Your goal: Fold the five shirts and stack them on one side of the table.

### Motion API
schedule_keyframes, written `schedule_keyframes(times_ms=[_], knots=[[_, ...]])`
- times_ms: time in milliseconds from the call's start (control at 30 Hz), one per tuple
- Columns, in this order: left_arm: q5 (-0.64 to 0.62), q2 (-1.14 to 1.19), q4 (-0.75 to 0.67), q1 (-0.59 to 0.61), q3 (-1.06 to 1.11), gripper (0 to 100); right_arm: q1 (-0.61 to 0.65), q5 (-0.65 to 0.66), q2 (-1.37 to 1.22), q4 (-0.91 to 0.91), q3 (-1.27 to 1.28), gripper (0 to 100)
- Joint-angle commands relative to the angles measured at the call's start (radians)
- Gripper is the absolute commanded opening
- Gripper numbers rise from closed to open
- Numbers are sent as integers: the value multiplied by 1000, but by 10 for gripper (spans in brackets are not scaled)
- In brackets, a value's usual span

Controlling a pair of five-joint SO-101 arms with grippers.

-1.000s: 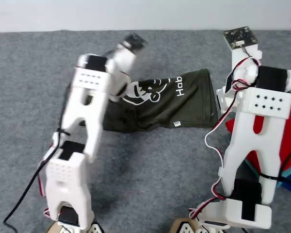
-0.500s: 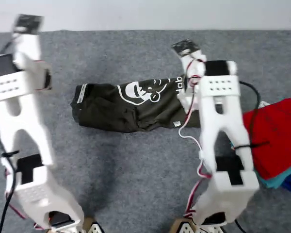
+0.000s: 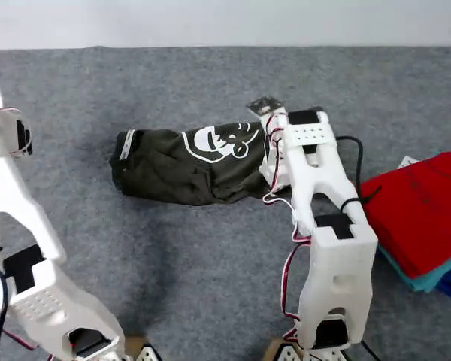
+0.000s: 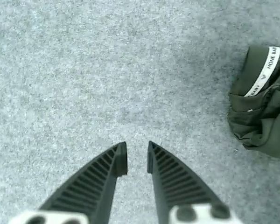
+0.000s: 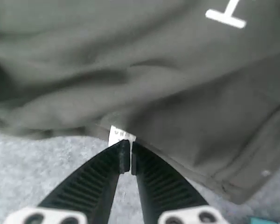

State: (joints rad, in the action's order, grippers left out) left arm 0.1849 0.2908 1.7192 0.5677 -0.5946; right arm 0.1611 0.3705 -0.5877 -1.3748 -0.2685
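Mid-fold on the dark shirt, the right pincer, all but closed and seemingly empty, needs the hem label just ahead pinched.

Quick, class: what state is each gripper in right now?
Left gripper: open, holding nothing.
Right gripper: closed, holding nothing.
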Motion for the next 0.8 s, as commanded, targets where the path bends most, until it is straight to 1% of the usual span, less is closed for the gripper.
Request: schedule_keyframes(times_ms=[0, 133, 267, 367, 533, 667, 767], knots=[[12, -44, 2, 0, -25, 83, -30, -3, -19, 27, -60, 11], [14, -46, -31, 0, 7, 83, -81, 2, -50, -13, -60, 10], [15, -48, -54, 0, 59, 83, -133, 38, -53, -71, -60, 10], [15, -46, -58, 0, 71, 83, -140, 41, -42, -113, -77, 10], [15, -46, -77, -3, 71, 83, -134, 43, 12, -183, -160, 10], [17, -46, -81, -29, 71, 83, -94, 41, 62, -246, -265, 13], [17, -46, -81, -48, 71, 83, -42, 37, 93, -300, -341, 13]])
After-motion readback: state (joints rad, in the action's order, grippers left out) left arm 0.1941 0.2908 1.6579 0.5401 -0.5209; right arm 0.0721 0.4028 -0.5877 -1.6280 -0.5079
